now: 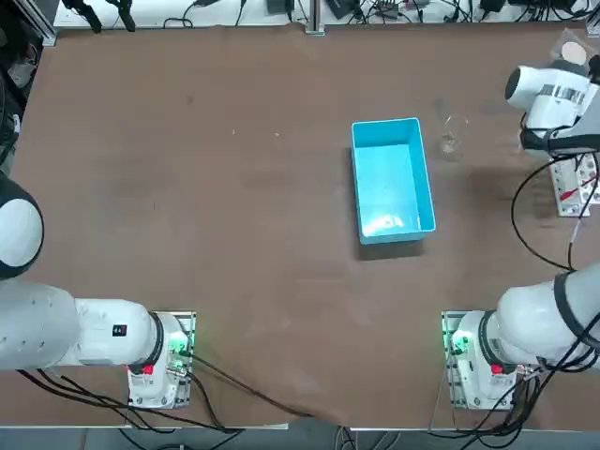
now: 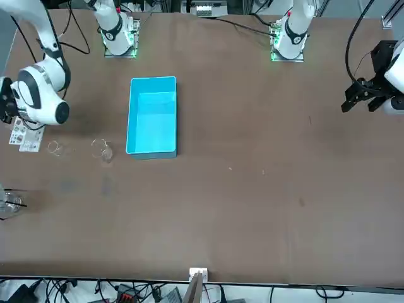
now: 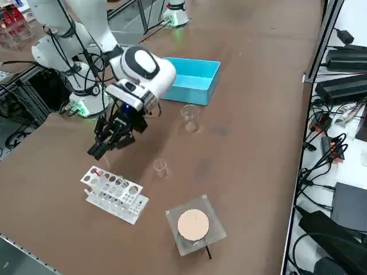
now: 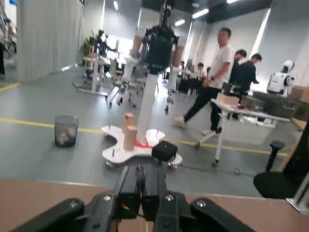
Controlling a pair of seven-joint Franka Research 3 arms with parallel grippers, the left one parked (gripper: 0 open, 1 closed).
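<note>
Tube rack (image 3: pixel 114 195) stands at the right edge of the surface (image 3: pixel 241 114), long axis running near to far, just below and right of the right pincer (image 3: pixel 96 151), which hangs closed and holds a thin clear dropper.

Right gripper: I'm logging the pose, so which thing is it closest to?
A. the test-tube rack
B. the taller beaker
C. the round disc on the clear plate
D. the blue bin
A: in the right side view the right gripper hangs just above the rack without touching it, and the bin lies farther off.
</note>
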